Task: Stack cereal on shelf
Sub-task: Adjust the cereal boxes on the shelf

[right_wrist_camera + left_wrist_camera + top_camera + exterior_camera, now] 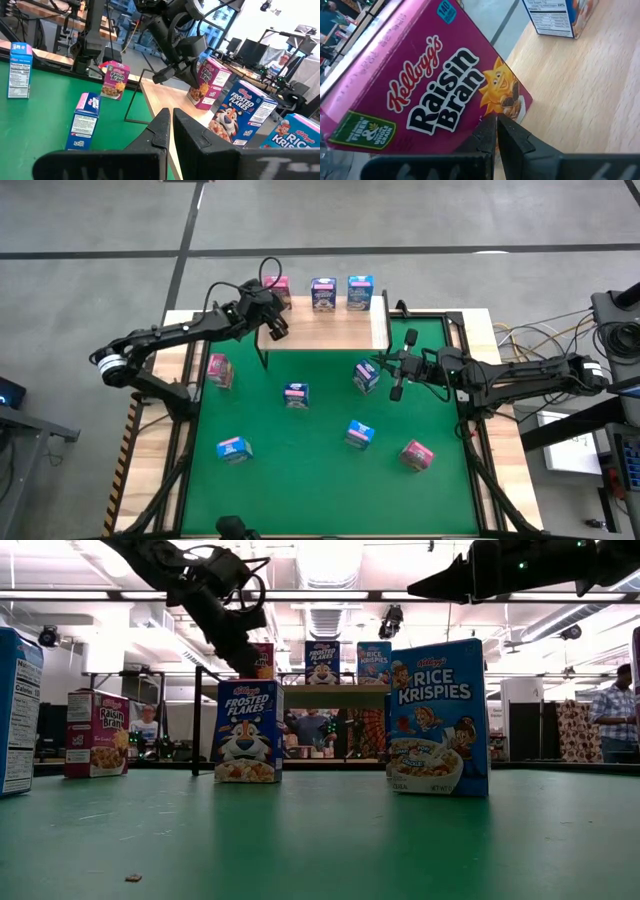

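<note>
Three boxes are up on the shelf (330, 330) at the far edge of the green mat (300, 470), standing in a row: a pink Raisin Bran box (279, 286) at the left end, a blue Frosted Flakes box (323, 294) in the middle, a blue Rice Krispies box (360, 292) to its right. That is three of the nine in place.

Six boxes wait on the mat. There is a pink box (219, 370) at the left edge, a blue box (296, 394) near the centre, another blue box (366, 375) just right of it, a blue box (233, 448) near left, a blue box (359, 434) near centre, and a pink box (417, 454) near right. So about a third of the job looks done.

The left gripper (274, 326) sits over the shelf's left end, right beside the Raisin Bran box, its fingers clenched together and holding nothing; the wrist view shows the box just past the closed tips, so it looks freshly placed.

The right gripper (383, 366) hovers over the mat just below the shelf's right end, close to that centre-right blue box, fingers also pressed shut and empty. That box looks like its likely next pick, and the fingers need to part first.
</note>
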